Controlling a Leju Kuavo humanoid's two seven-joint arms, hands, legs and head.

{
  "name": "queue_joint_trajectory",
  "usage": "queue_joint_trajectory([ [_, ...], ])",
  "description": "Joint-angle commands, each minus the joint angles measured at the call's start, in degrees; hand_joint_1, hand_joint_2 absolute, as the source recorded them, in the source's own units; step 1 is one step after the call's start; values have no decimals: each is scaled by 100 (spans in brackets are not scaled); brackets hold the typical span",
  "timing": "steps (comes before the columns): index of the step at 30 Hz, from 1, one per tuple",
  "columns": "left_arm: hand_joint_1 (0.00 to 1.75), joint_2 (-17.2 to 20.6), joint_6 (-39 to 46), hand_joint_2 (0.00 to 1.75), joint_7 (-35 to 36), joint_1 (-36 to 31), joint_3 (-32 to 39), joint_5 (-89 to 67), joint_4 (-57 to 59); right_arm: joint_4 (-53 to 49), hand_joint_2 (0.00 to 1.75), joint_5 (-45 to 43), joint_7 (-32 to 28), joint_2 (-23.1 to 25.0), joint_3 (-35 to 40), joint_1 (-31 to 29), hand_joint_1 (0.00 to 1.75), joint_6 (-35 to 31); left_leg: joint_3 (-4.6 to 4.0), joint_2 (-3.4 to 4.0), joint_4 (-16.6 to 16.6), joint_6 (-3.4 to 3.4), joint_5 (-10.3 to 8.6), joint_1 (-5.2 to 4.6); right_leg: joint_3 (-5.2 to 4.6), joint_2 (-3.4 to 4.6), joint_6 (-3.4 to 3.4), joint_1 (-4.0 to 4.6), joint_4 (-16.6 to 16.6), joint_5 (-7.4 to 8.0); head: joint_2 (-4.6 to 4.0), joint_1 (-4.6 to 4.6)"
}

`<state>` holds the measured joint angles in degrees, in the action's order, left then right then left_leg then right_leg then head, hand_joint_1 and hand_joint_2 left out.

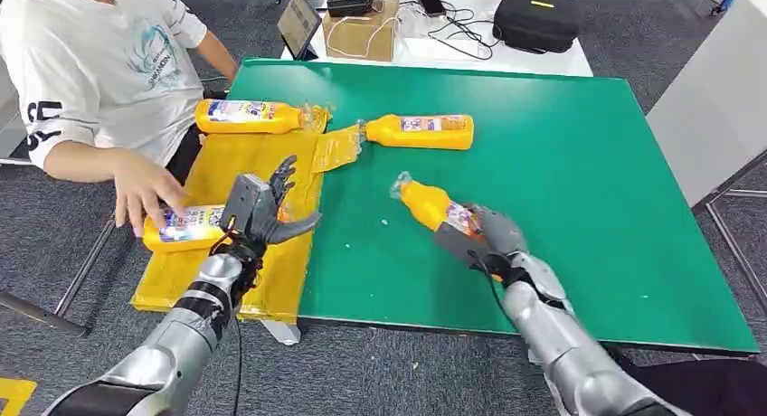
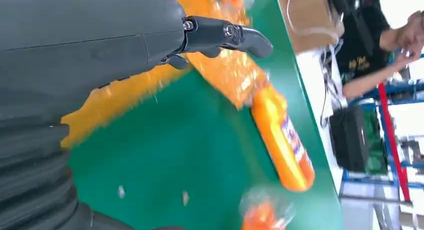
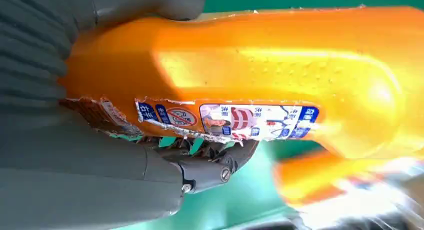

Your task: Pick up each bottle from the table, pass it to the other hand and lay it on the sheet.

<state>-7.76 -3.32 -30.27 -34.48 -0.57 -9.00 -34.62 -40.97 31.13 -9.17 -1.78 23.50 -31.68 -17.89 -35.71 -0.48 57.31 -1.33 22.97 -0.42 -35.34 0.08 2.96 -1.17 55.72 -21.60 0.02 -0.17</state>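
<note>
In the head view, the right hand (image 1: 484, 240) grips an orange bottle (image 1: 432, 205) above the green counter (image 1: 579, 181). The left hand (image 1: 262, 208) hovers over the yellow sheet (image 1: 231, 158), fingers spread, holding nothing. A second bottle (image 1: 249, 116) lies at the sheet's far end, a third bottle (image 1: 425, 131) on the counter just beside the sheet. A person's hand (image 1: 145, 194) rests on a fourth bottle (image 1: 185, 228) at the sheet's near edge.

In the left wrist view, the left hand's fingers (image 2: 225, 35) are extended above the sheet (image 2: 115, 97), apart from the third bottle (image 2: 282, 137).

In the right wrist view, the right hand's fingers (image 3: 210, 165) wrap the held bottle (image 3: 260, 75).
</note>
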Motion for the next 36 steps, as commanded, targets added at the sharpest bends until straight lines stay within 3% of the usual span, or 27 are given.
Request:
queue_joint_trajectory([
  [1,0,-301,-276,175,370,-418,-332,295,603,-606,175,-519,-420,986,-584,234,175,-176,2,-7,4,10,8,10,6,-7,-12,11,4,-11,-2,0],
  [9,0,-458,-573,175,616,-537,-627,386,639,-595,175,-749,-672,1353,-431,103,175,-252,-8,1,9,11,15,9,-1,0,-14,8,7,-13,0,2],
  [19,0,-609,-1113,175,868,-535,-818,1033,199,338,175,-697,-743,1812,131,-223,175,-87,-18,1,6,9,10,7,-13,2,-11,7,5,-8,-2,0],
  [36,0,-596,-1164,175,1052,-491,-1158,1726,-48,822,175,-639,-653,2026,606,-308,175,19,-12,-7,3,10,12,9,-5,-8,-13,9,3,-14,0,0],
])
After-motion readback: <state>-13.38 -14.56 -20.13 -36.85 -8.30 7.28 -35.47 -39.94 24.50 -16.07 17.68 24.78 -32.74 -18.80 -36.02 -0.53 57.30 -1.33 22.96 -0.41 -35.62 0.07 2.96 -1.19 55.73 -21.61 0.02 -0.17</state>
